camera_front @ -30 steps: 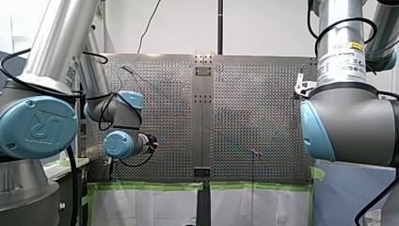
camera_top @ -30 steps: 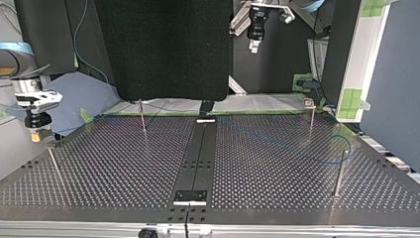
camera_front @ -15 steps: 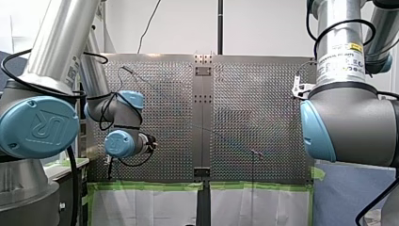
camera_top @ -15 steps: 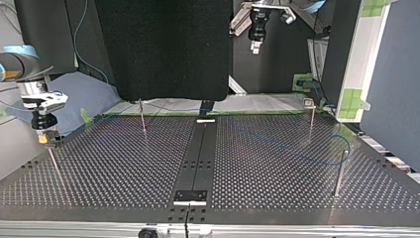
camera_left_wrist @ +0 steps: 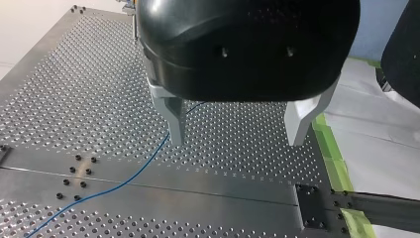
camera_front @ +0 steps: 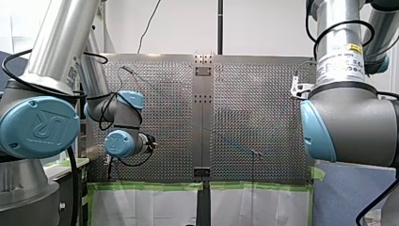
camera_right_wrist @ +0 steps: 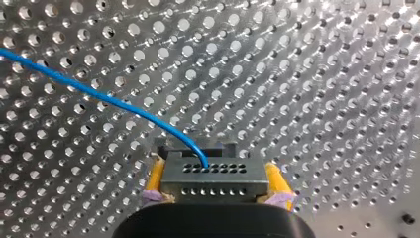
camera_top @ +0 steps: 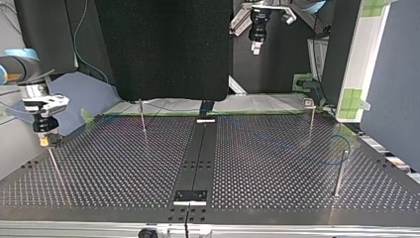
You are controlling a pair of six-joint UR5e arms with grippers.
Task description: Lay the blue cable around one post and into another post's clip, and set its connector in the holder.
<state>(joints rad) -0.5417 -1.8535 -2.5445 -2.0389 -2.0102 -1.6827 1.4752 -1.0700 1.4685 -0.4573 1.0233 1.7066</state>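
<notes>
Connector is being gripped across its sides by my right gripper, whose yellow pads are closed firmly on it. This way the cable is being left free to trail from the connector's upper face out over the table. At the far left of the top view, this gripper is being held low, just above a post. That is likely so the connector can be set in its holder, though no holder is being made out clearly there. At the right of that view, the cable appears to be looped about a second post, but the line is faint. My left gripper is being held high over the table, its fingers spread wide and grasping nothing. The cable is running beneath it, and it is seemingly being positioned to guide the line.
</notes>
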